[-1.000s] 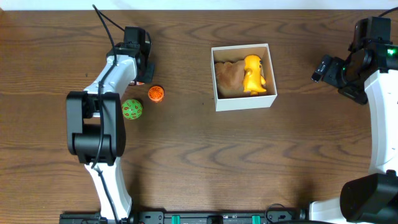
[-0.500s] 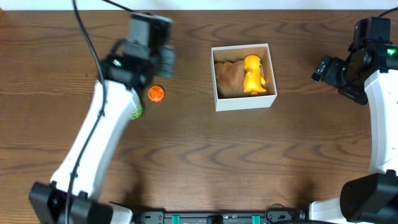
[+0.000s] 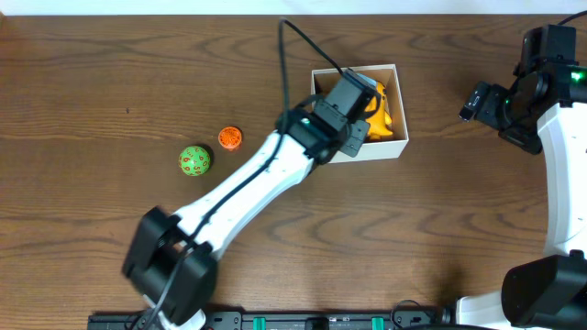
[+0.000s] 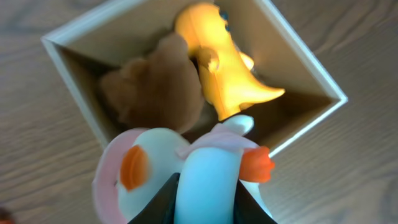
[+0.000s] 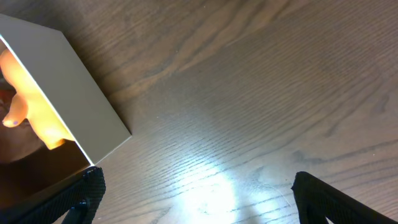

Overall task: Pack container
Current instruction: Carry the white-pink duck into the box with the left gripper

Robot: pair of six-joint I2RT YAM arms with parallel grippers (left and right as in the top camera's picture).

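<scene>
The small square white cardboard box [image 3: 382,150], thin-walled with a tan-brown inside, sits on the dark wooden table [image 3: 440,229], right of centre toward the far edge. It holds a brown plush toy [image 4: 155,93] and a yellow plastic dinosaur [image 4: 224,74]. Directly above it, the left gripper [image 4: 205,196] is clamped on a pale blue, white and pink soft toy with orange bits [image 4: 149,180]. The right gripper [image 5: 199,199] hangs near the box, fingers wide apart.

Left jaws, toy [image 4: 205,180] now over container [image 3: 390,147]

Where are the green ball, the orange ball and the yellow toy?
green ball [image 3: 193,160]: overhead view, on the middle of its spotted top.
orange ball [image 3: 229,137]: overhead view, on its middle.
yellow toy [image 4: 221,78]: left wrist view, on the middle of its body.
</scene>
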